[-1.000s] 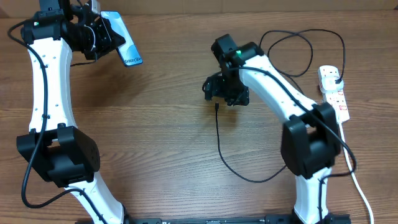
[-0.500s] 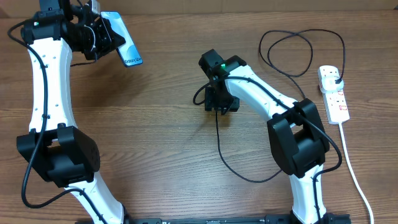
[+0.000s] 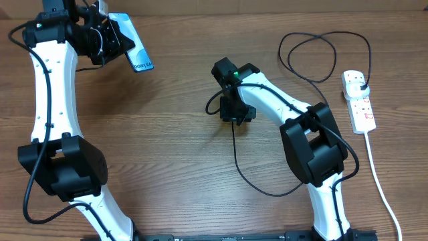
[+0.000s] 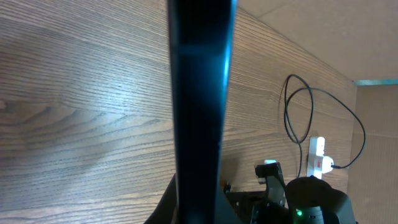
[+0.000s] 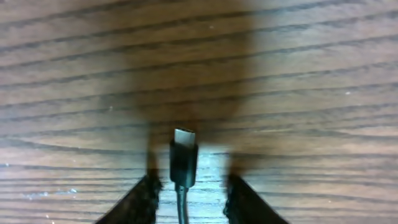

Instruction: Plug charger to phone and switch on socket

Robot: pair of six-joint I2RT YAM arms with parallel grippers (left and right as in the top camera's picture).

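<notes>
**Thin black charger cable (image 3: pixel 235 150) on the brown wooden bench (image 3: pixel 167 174), tip at the right pincer (image 5: pixel 191 180).**
The small connector tip (image 5: pixel 183 146) lies between the narrowly parted fingers, with a gap on either side. The left pincer (image 3: pixel 105 39) clamps the slim blue-screened phone (image 3: pixel 132 45), tilted at far left. The white power strip (image 3: pixel 359 100) lies at the right edge.

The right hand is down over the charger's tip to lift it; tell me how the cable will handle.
Probably floppy: the charger cable lies in loose loops on the table, so it should trail rather than hold shape. Likely light, being so thin. The connector tip is small between the right hand's fingers, so it may twist or slip.
</notes>
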